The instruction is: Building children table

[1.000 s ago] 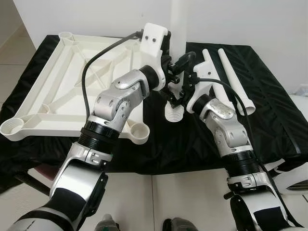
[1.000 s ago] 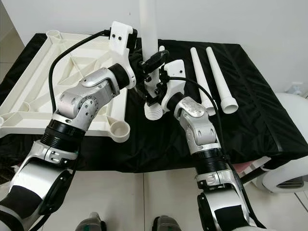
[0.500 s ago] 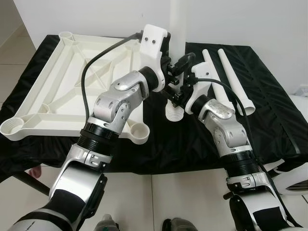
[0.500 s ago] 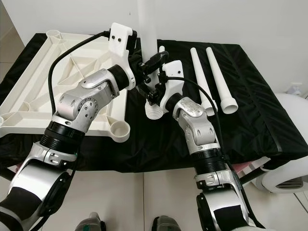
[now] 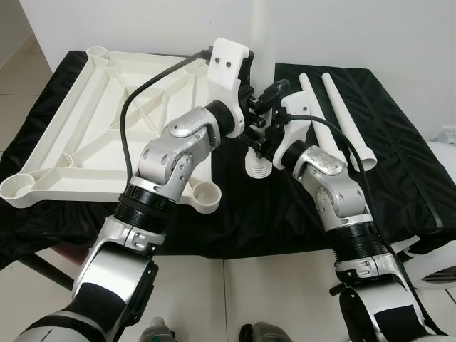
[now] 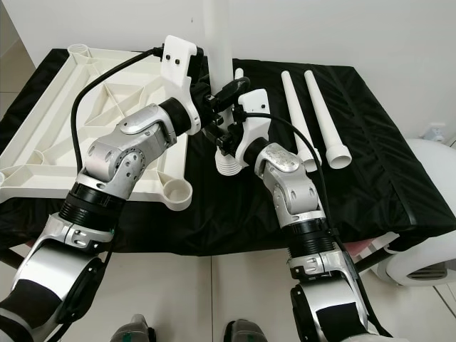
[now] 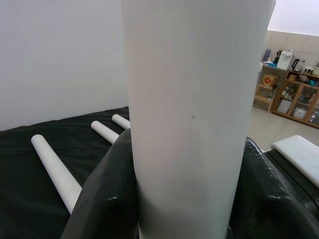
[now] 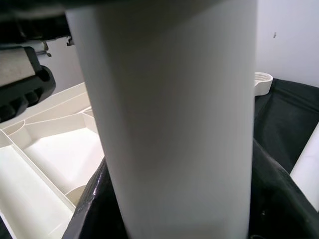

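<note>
- a white plastic tabletop (image 5: pixel 107 121) lies upside down on the left part of the black cloth (image 5: pixel 399 178) that covers the table, its ribs and round corner sockets facing up.
- one corner socket (image 5: pixel 205 196) sits at the near edge of the tabletop, just left of the arms' meeting point; another socket (image 5: pixel 18 189) is at the near left corner.
- the left end effector (image 5: pixel 251 117) reaches in from the left over the tabletop's right edge, its black fingers closed around an upright white table leg (image 5: pixel 264 43).
- in the left wrist view the leg (image 7: pixel 192 119) stands between the black fingers (image 7: pixel 107 199), touching both sides.
- the leg's ribbed threaded end (image 5: pixel 257 166) points down, above the black cloth, just right of the tabletop; whether it touches the cloth cannot be told.
- the right end effector (image 5: pixel 269 128) comes in from the right and also grips this same leg, just beside the left one, a little lower.
- the right wrist view shows the leg (image 8: pixel 174 119) pressed between its black fingers (image 8: pixel 94 209), with the tabletop's ribs behind.
- further right, two spare white legs (image 5: pixel 345 117) lie side by side on the cloth, flared ends toward the robot.
- a third leg (image 6: pixel 239 73) shows partly behind the end effectors.
</note>
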### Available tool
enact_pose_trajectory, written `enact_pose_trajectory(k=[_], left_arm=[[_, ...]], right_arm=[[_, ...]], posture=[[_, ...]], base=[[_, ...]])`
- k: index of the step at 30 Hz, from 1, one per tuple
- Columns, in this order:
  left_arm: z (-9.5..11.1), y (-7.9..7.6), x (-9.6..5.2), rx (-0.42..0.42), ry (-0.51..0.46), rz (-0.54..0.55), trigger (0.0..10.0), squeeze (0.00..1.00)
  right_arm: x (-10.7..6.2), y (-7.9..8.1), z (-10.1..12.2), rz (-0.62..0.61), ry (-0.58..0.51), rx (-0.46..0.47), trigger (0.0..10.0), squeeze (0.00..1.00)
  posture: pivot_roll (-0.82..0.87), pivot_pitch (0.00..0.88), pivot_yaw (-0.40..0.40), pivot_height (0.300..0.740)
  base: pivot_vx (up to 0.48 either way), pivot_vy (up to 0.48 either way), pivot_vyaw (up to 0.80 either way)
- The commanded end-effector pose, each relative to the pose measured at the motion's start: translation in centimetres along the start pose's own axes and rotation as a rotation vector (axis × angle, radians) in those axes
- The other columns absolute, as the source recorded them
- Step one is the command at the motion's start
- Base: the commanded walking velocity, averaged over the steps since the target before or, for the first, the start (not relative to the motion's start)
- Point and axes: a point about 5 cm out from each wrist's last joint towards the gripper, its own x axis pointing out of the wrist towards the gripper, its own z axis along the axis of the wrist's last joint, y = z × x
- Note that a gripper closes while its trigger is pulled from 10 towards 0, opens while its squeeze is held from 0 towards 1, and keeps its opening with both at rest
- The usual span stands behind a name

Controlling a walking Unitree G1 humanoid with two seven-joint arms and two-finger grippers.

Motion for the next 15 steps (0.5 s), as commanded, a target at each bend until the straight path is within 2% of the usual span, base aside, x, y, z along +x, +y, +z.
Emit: enact_pose_trajectory(k=[1,5,6,8,9,15], left_arm=[[-0.2,-1.7,0.2,0.0,0.005,-0.161,10.0,0.0],[-0.2,-1.7,0.2,-0.015,0.002,-0.166,10.0,0.0],[-0.1,-1.6,0.1,-0.045,-0.001,-0.167,10.0,1.0],[0.0,-1.6,0.1,-0.066,-0.004,-0.168,10.0,1.0],[0.2,-1.6,0.0,-0.084,-0.009,-0.177,10.0,1.0],[1.0,-1.7,-1.0,-0.186,-0.039,-0.241,10.0,1.0]], right_arm=[[-0.2,-0.8,0.7,-0.047,-0.018,-0.006,0.0,0.0],[-0.3,-1.0,0.6,-0.065,-0.015,-0.012,0.0,0.0],[-0.3,-1.1,0.5,-0.078,-0.014,-0.014,3.3,0.0],[-0.3,-1.1,0.4,-0.086,-0.014,-0.015,3.3,0.0],[-0.3,-1.2,0.4,-0.096,-0.014,-0.015,10.0,0.0],[-0.5,-1.1,0.4,-0.112,-0.052,-0.009,10.0,0.0]], posture=[[-0.04,0.0,-0.048,0.74],[-0.03,0.0,-0.046,0.74],[-0.03,0.0,-0.044,0.74],[-0.03,0.0,-0.044,0.74],[-0.03,0.0,-0.043,0.74],[-0.03,0.0,-0.037,0.74]], base=[[0.0,0.0,0.0],[0.0,0.0,0.0],[0.0,0.0,0.0],[0.0,0.0,0.0],[0.0,0.0,0.0],[0.0,0.0,0.0]])
